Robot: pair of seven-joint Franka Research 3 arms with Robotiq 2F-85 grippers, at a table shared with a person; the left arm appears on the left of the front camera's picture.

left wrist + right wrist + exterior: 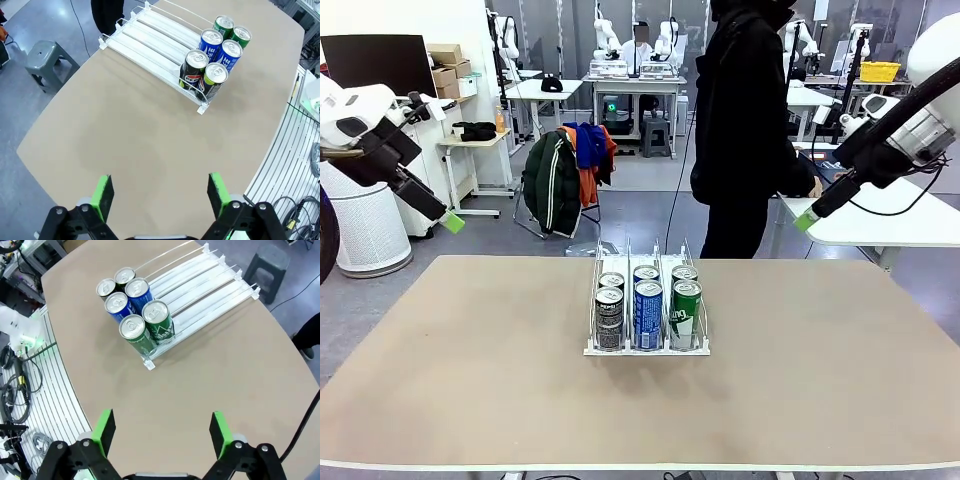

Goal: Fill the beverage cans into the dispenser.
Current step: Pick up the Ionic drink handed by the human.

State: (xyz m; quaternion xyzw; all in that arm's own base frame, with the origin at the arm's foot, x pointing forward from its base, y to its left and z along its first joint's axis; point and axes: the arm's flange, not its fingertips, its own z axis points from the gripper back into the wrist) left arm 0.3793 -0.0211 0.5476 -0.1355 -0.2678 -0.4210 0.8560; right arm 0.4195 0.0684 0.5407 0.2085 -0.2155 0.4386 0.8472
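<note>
The room beyond the dispenser (630, 252) was a workshop with benches, a chair (560, 185) draped with jackets, and a grey stool (47, 60) on the floor off the dispenser's far end. A person (745, 130) in dark clothing stood past that far end. The tan table (470, 380) carried the dispenser at its middle; the surface around it was flat and matte.

The dispenser held six beverage cans, two per lane, all upright and packed against its robot-side end: the black-grey cans (609, 318) in the lane on the robot's left, the blue cans (648, 314) in the centre lane, the green cans (686, 314) in the lane on the robot's right. The far stretch of each lane lay bare. No loose can was visible near the dispenser, so the loading appeared either complete or waiting on supply.

The left gripper (160, 192) and right gripper (161, 432) hung high, well apart from the dispenser, jaws spread wide and holding nothing.
</note>
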